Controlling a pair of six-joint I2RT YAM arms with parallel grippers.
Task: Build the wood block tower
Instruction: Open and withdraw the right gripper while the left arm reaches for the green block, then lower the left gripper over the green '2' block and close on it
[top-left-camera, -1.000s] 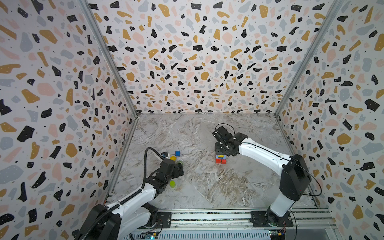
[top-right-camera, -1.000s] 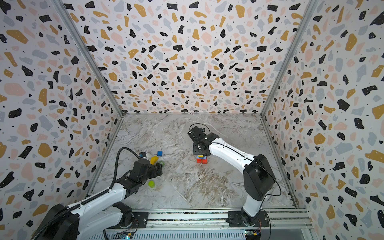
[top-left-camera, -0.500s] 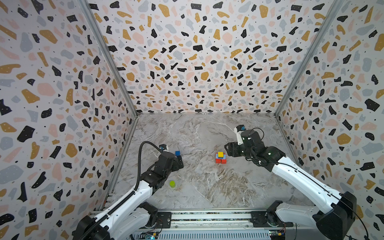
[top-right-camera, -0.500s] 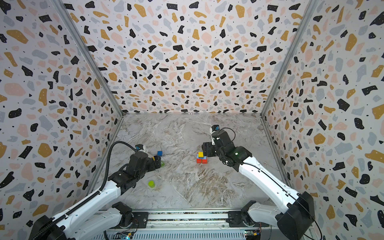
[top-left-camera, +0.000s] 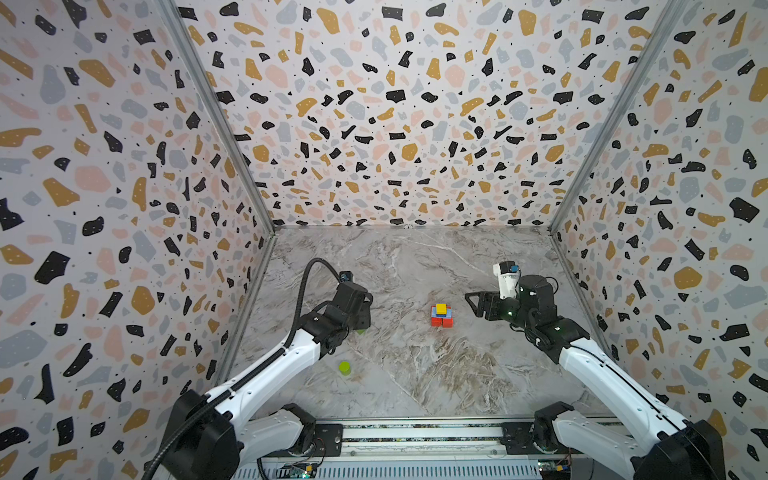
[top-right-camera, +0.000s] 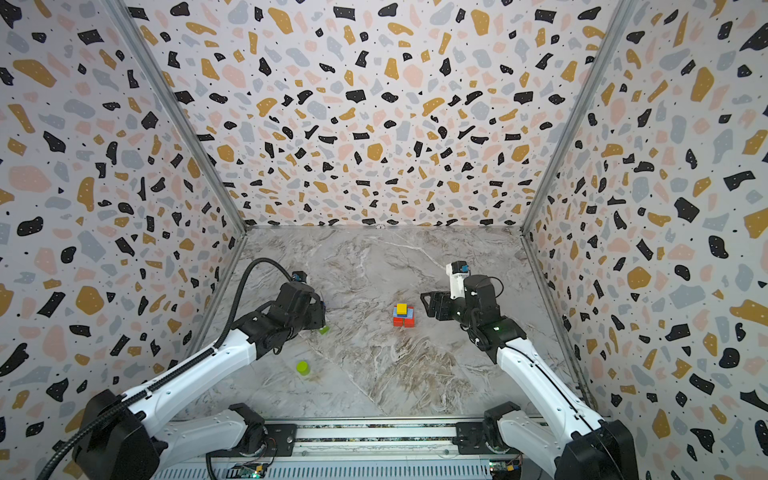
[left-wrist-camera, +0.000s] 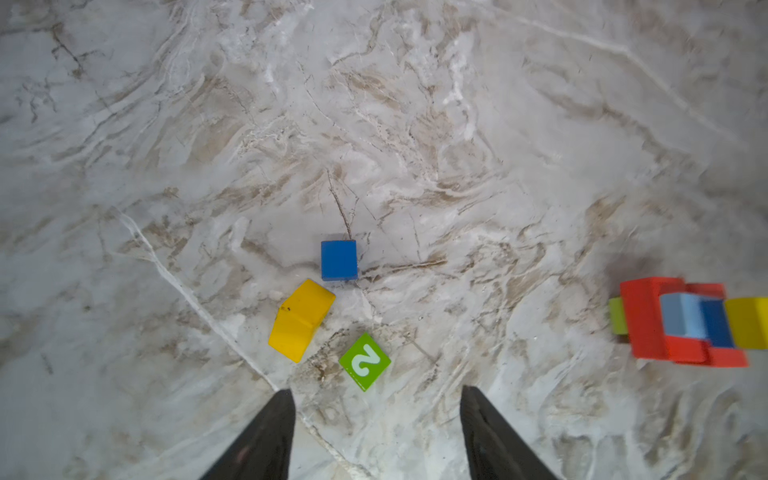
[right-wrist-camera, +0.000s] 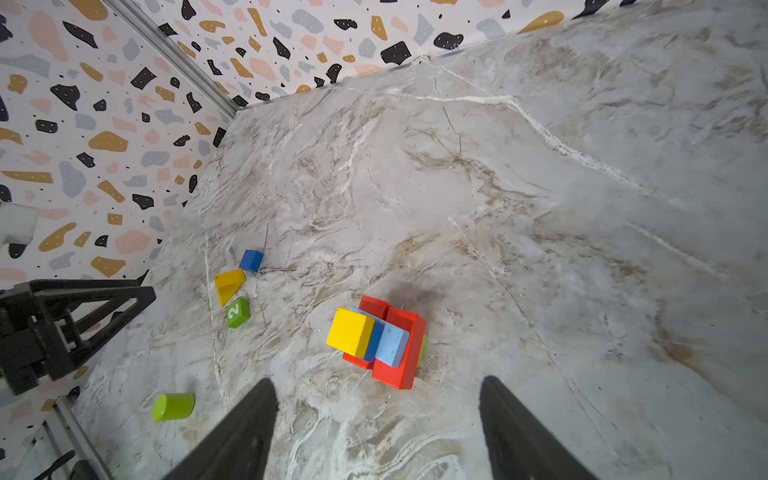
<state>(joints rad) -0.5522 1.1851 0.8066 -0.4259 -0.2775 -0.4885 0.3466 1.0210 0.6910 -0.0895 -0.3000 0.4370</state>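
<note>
Low wood block tower; left gripper spread, empty, by green cube left of tower; right gripper spread, empty, right of tower. Cube likely light, rigid, slick: pinch flat opposite faces

Marble tabletop bearing tower, loose blocks

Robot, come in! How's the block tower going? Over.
Left claw open, near loose blocks. Right claw open, beside tower. Tower short, yellow cube on top. Nothing blocking.
</note>
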